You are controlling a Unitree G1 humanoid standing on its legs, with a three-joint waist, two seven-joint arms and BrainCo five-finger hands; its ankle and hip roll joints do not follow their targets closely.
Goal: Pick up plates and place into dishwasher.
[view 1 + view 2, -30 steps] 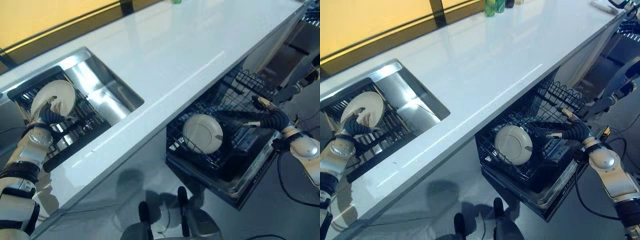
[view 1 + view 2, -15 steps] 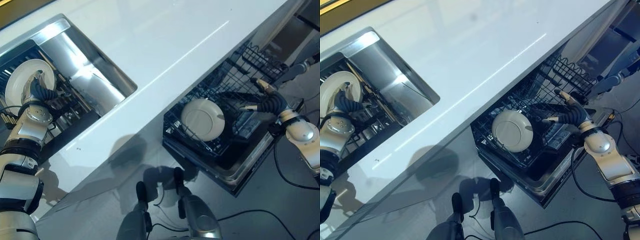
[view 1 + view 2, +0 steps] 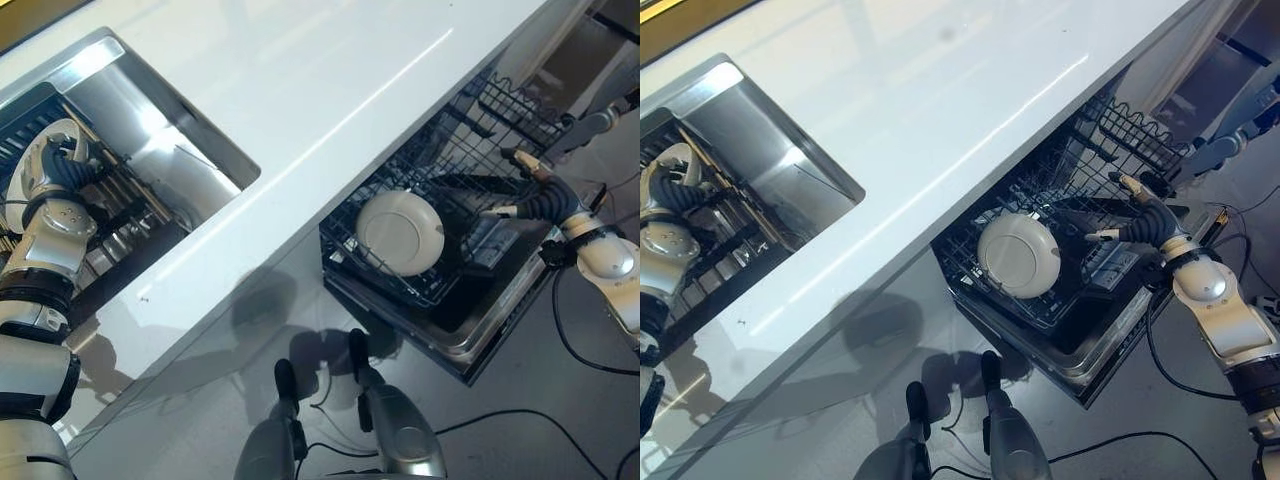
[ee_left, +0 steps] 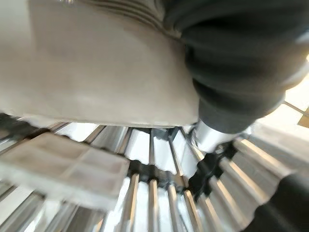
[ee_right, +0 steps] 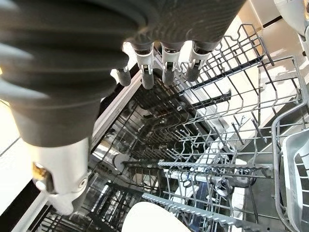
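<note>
One plate (image 3: pixel 400 232) already stands on edge in the pulled-out dishwasher rack (image 3: pixel 470 170) below the white counter (image 3: pixel 300 90). Another plate (image 3: pixel 40 160) leans in the drying rack (image 3: pixel 120 215) inside the sink (image 3: pixel 170 110), and the left hand (image 3: pixel 62 170) is curled round its rim. To my eye the lift is the step in hand: the plate should come straight up out of the wires before swinging across, kept on edge so it clears the sink wall. The right hand (image 3: pixel 1135 215) hovers over the dishwasher rack with fingers straight and spread, holding nothing, well placed to steady the rack
</note>
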